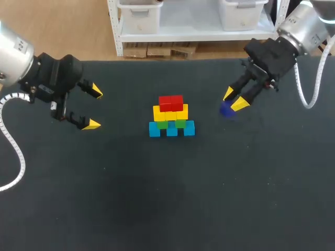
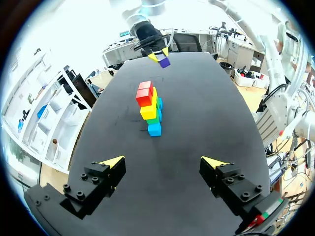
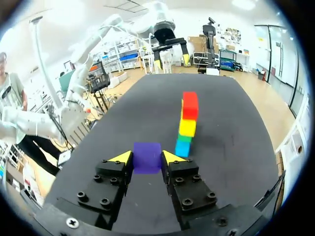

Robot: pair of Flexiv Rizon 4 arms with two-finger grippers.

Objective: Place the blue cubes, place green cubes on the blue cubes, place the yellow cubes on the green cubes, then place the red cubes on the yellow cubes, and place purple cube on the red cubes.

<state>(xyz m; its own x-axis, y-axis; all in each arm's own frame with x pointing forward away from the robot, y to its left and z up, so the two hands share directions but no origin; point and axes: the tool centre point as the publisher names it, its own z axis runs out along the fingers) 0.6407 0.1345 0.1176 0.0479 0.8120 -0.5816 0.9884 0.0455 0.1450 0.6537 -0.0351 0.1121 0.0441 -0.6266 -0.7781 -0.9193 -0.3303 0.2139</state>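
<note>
Purple is the colour of the cube that the right claw has hold of. The two yellow tips press on it from both sides, so the claw is closed on the purple cube. The right arm comes in from the far right corner and slants down to the black counter. Its claw points down and toward the middle. The purple cube is held up, well above the counter, on the right of the stack and apart from it. It does not touch the counter.

The stack stands in the middle of the counter. Three blue cubes make the bottom row, side by side. The green cubes sit on the blue ones. The yellow cubes lie on the green ones. The red cubes are on top, touching each other.

The left arm comes in from the left side. Its left claw points mostly down, slanting toward the stack, well apart from it. The fingers are spread wide, and they hold nothing. In the left wrist view the stack is straight ahead of the open fingers, with bare counter between. Far behind the stack, that view shows the right claw with the purple cube at its tips.
</note>
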